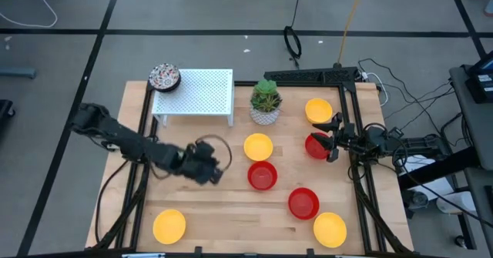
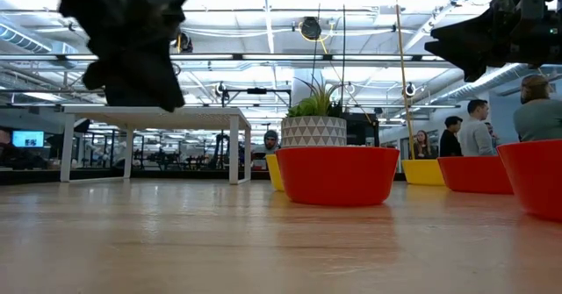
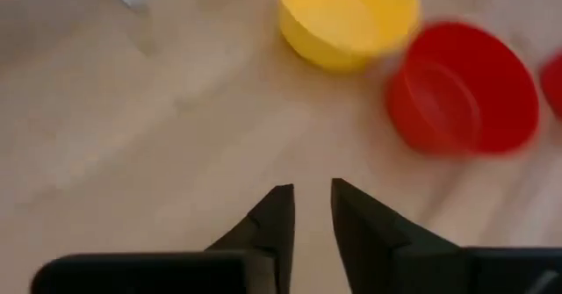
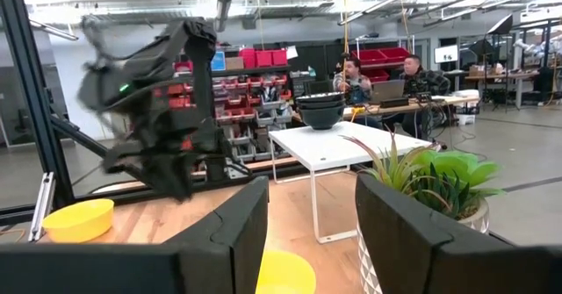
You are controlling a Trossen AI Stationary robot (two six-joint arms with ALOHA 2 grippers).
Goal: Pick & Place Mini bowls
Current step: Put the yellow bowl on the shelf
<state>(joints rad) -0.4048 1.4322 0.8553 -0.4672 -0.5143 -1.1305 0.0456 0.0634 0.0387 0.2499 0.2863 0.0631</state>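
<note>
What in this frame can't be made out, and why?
- Patterned bowl on the white stand: high view, ornament too small to read; whether it is one bowl or a stack cannot be told.
- Red bowl: high view, partly covered by the right gripper.
- Left gripper: left wrist view, motion-blurred; empty, fingers narrowly apart.

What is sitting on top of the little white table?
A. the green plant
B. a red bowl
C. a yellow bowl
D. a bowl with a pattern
D. In the high view a patterned bowl rests on one corner of the small white table, while the green plant stands beside the table on the wood.
</note>
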